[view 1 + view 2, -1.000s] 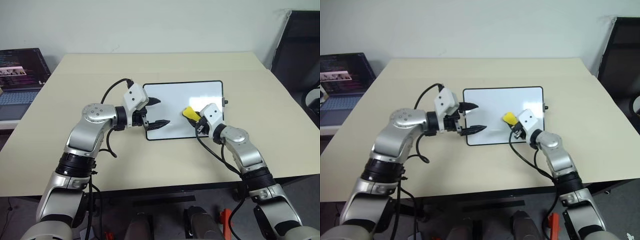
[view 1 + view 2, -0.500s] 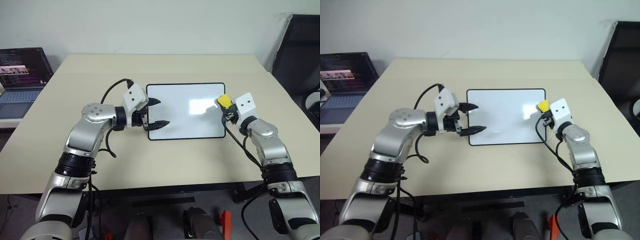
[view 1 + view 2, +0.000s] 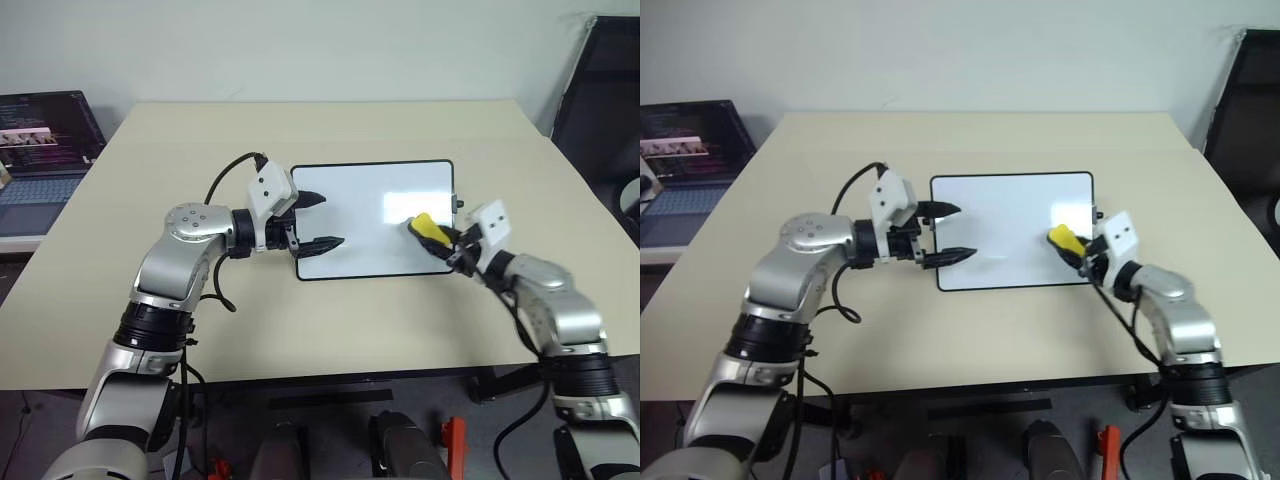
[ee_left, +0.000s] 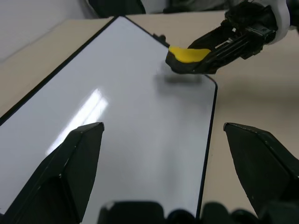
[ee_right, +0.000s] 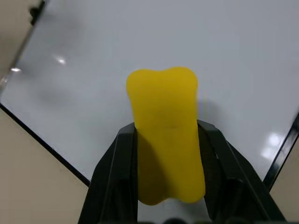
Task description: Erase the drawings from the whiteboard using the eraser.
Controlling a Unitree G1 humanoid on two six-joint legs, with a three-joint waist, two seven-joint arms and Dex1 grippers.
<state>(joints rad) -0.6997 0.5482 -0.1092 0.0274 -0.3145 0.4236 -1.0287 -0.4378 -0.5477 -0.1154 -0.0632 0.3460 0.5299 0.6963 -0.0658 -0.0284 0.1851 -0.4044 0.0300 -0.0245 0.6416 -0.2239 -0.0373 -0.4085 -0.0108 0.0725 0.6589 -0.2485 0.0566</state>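
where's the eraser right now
The yellow eraser is pinched in the right gripper, above the right end of the whiteboard, near its right edge in the head views.

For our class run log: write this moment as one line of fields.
right claw: shut on yellow eraser, over whiteboard right edge | left claw: open, at left edge | drawings: none visible

Looks like an office or a small lab room to me: plain beige table (image 3: 300, 330) pushed up near a bare white wall (image 3: 300, 45), open laptop (image 3: 40, 150) off to one side, black office chair (image 3: 600, 90) at the other.
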